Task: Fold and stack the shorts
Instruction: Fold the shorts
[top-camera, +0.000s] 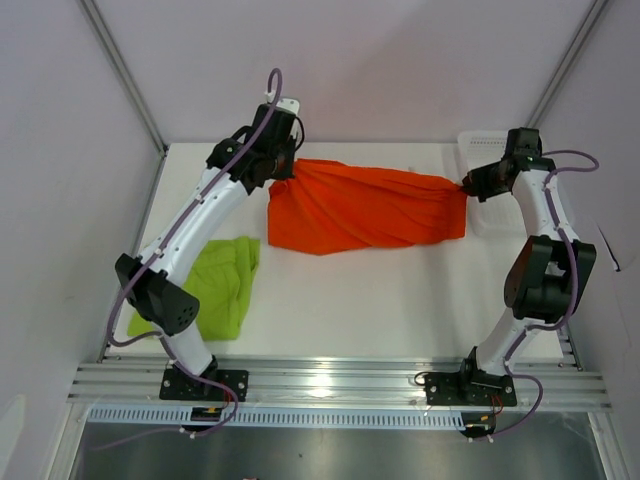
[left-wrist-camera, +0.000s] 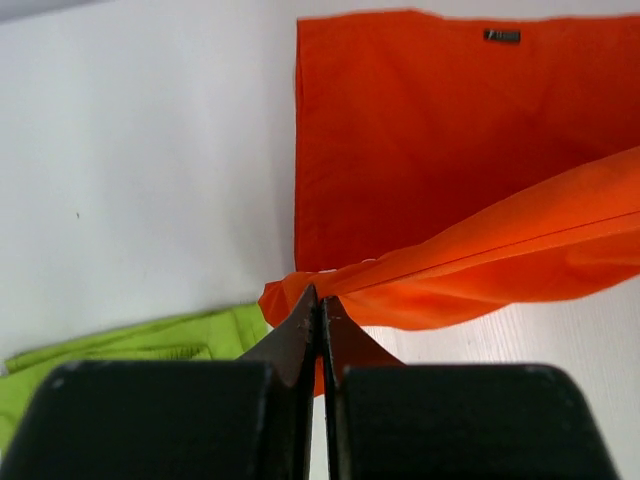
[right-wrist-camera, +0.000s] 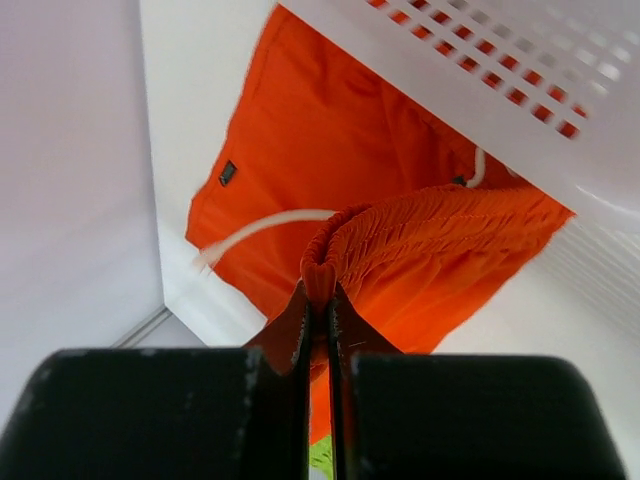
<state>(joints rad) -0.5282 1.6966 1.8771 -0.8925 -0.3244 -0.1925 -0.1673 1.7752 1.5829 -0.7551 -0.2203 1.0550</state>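
- Orange-red shorts (top-camera: 360, 205): stretched across the far half of the table (top-camera: 400, 300), lower edge sagging onto it.
- Left gripper (top-camera: 284, 176): clenched on the left corner.
- right gripper (top-camera: 466, 186): clenched on the gathered waistband, just beside the basket (top-camera: 482, 148).
- Lime green shorts (top-camera: 225, 285): rumpled, near left, close beside the orange-red pair.
- Probably best: hold tension even, lower flat, steer clear of the basket.

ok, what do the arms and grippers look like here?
Both are alike. Left arm and right arm: white tubular links, bulky black joint housings, black base plates on a silver rail. A purple cable runs along each arm, looping free near the wrist. Left gripper and right gripper: matte black, blocky bodies tapering to thin wedge tips. No markings legible.
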